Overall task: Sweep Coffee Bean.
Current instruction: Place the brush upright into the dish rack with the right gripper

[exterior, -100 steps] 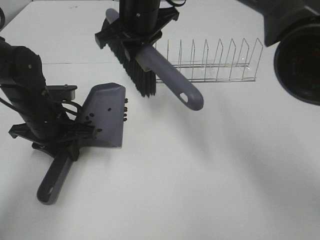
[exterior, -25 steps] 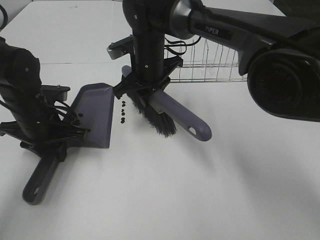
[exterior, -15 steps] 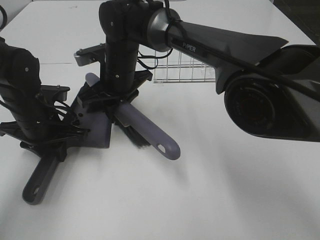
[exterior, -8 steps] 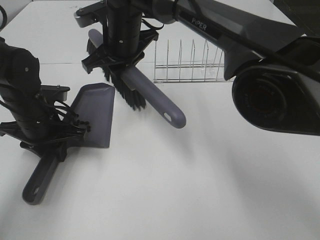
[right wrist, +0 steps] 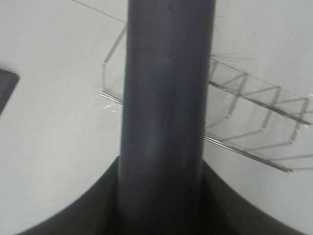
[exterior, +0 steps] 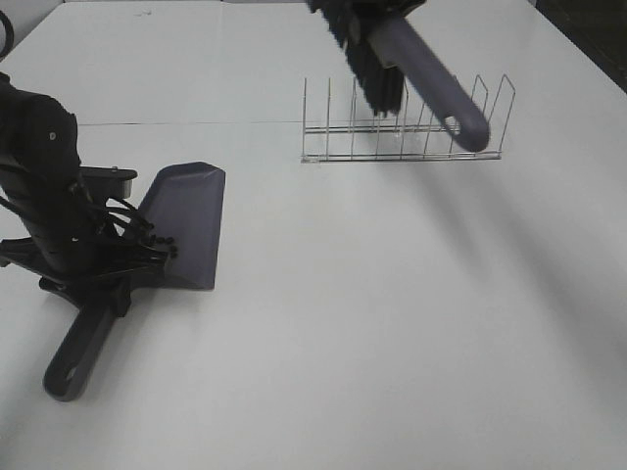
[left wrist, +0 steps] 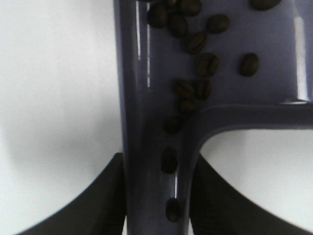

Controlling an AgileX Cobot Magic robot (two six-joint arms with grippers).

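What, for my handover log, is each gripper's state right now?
Left gripper: closed, holding the dustpan by its handle.
Right gripper: closed, holding the brush by its handle.

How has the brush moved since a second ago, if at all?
Yes. The brush has risen and swung right, from the dustpan lip to above the wire rack.

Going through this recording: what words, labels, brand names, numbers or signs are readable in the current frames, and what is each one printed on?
None: no text is readable in any of the three views.
The dustpan, the brush, the wire rack, the coffee beans and the table show no lettering, label or number.
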